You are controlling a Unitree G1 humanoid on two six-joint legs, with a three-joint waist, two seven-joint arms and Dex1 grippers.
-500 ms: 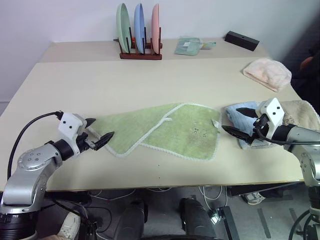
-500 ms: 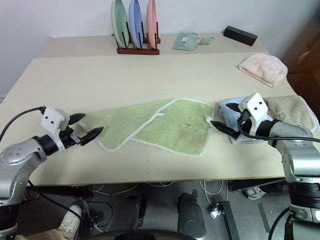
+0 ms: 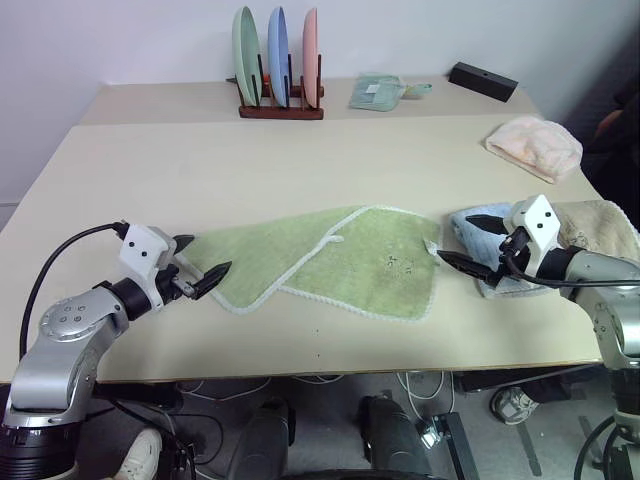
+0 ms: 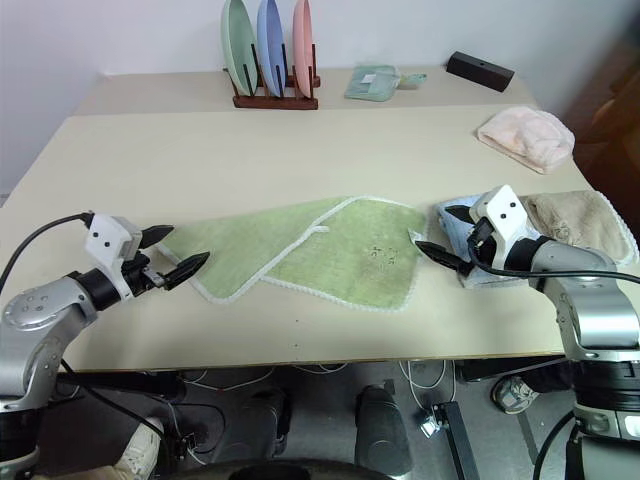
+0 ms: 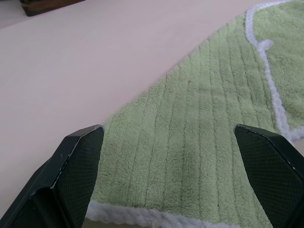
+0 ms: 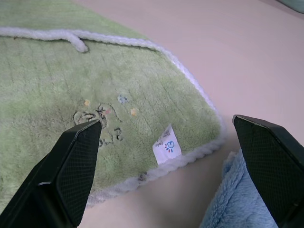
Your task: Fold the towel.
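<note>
Towel point(image 3: 330, 262) flat on worktop point(image 3: 300, 160), half folded. Left pincer point(image 3: 200, 264) and right pincer point(image 3: 468, 241) apart, empty, beside its ends.

Both arms are clad in silver-grey metal housings with rounded joint casings. Each wrist is capped by a white angular block, and a black cable is looped from it back along the arm. The left gripper point(image 3: 201, 264) and right gripper point(image 3: 471, 242) are fitted with black tapered fingers point(image 5: 78, 164) (finely cross-hatched on the pads).
</note>
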